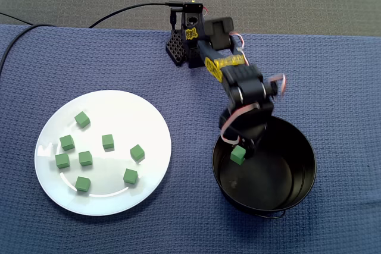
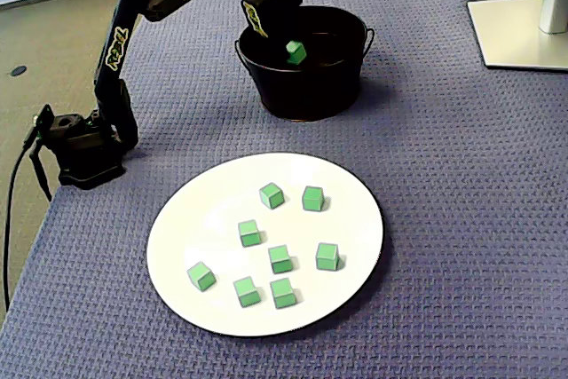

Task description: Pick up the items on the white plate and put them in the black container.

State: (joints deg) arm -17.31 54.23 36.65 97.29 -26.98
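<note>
A white plate (image 1: 119,117) (image 2: 222,193) lies on the blue cloth with several small green cubes (image 1: 108,141) (image 2: 280,258) scattered on it. The black container (image 1: 310,165) (image 2: 306,90) stands apart from the plate, to its right in a fixed view. My gripper (image 1: 239,150) (image 2: 289,45) reaches down over the container's near rim. It looks shut on one green cube (image 1: 238,155) (image 2: 295,51), which hangs tilted inside the container's mouth, above its bottom. The dark fingers blend into the container, so the contact is hard to make out.
The arm's base (image 1: 190,34) (image 2: 80,144) is fixed at the cloth's edge, and a black cable (image 1: 119,13) runs away from it. A white stand foot (image 2: 524,28) sits at the far right corner. Bare floor lies beyond the cloth's edge.
</note>
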